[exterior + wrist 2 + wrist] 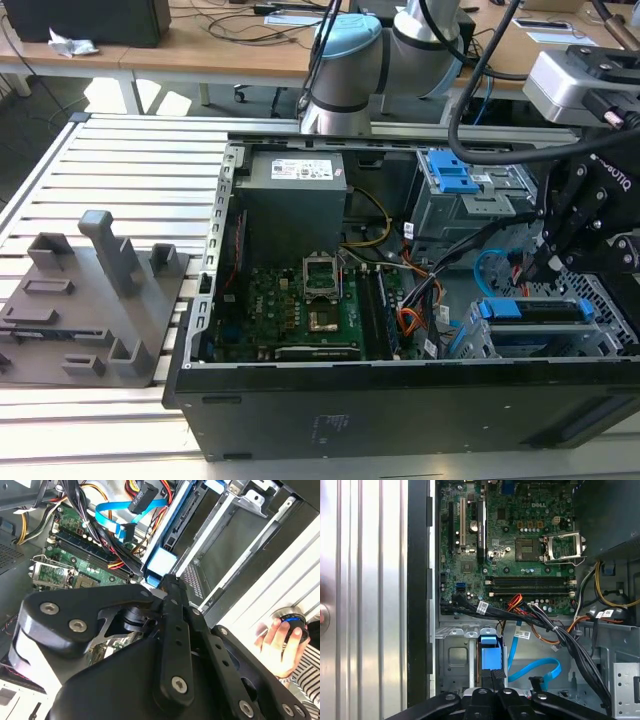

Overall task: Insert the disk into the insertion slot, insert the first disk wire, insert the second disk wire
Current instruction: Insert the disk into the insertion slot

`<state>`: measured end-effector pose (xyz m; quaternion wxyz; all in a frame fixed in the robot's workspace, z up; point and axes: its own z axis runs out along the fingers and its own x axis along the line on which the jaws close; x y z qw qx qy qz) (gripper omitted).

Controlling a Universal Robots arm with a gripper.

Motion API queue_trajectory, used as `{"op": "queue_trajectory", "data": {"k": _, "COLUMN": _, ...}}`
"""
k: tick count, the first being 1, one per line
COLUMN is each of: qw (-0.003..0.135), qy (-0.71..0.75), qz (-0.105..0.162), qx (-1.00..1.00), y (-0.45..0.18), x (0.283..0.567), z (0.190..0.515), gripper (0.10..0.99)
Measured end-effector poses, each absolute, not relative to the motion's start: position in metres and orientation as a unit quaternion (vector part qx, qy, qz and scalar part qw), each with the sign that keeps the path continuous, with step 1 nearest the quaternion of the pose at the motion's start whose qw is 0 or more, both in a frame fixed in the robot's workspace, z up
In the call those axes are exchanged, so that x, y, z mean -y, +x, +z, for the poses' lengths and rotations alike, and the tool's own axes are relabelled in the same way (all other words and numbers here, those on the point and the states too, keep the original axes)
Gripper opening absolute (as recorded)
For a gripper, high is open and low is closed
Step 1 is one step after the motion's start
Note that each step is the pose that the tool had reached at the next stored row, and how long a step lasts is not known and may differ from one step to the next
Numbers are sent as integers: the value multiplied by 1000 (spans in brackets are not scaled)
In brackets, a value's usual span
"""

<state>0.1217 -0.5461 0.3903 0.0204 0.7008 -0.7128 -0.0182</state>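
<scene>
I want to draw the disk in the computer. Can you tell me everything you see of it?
The disk sits inside the grey perforated insertion slot, near the exterior view's right. It shows as a long dark narrow edge framed by bright blue plastic. In the first wrist view its blue end faces out of the slot's mouth, with the black tool right at it; whether they touch is unclear. A blue flat cable lies close by.

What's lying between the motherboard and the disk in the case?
In the first wrist view, a bundle of black cables crosses the stretch between the motherboard and the disk.
</scene>
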Motion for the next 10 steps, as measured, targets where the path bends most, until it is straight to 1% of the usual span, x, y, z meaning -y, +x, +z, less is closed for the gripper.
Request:
{"op": "queue_trajectory", "data": {"k": 5, "qw": 20, "qy": 701, "qz": -18, "qx": 713, "y": 123, "x": 546, "z": 390, "gripper": 106}}
{"op": "queue_trajectory", "data": {"k": 10, "qw": 22, "qy": 701, "qz": -20, "qx": 713, "y": 138, "x": 545, "z": 389, "gripper": 106}}
